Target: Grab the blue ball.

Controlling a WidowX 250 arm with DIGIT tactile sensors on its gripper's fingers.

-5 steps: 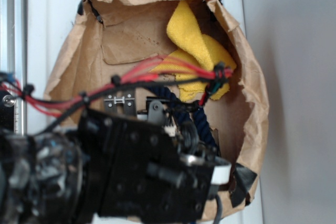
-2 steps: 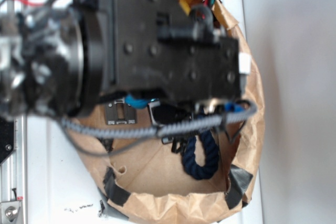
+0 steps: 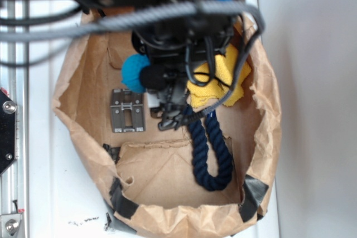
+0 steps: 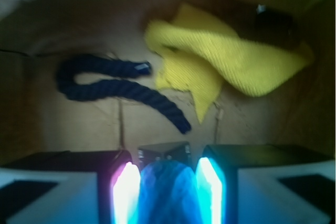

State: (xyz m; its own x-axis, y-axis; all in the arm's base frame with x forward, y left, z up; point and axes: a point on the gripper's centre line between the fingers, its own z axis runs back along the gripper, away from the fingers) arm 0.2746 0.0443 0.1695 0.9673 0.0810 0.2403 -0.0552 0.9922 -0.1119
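Between the two fingers of the claw (image 4: 168,192) sits the blue ball (image 4: 169,195), pinched on both sides.
From the exterior view the ball (image 3: 135,73) is just above the grey metal plate (image 3: 128,110), inside the brown paper bag (image 3: 72,90); the navy rope (image 3: 211,151) and yellow cloth (image 3: 220,82) lie near.

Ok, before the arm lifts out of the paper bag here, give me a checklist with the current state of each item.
1. Blue ball sits between the fingers: ok.
2. Fingers actually pressing the ball: cannot tell, wrist view is blurred.
3. Navy rope apart from the gripper: ok in the wrist view; the exterior view shows overlap.
4. Yellow cloth apart from the fingers: ok.
5. Grey metal plate untouched: ok.
6. Paper bag wall away from the arm: cannot tell.
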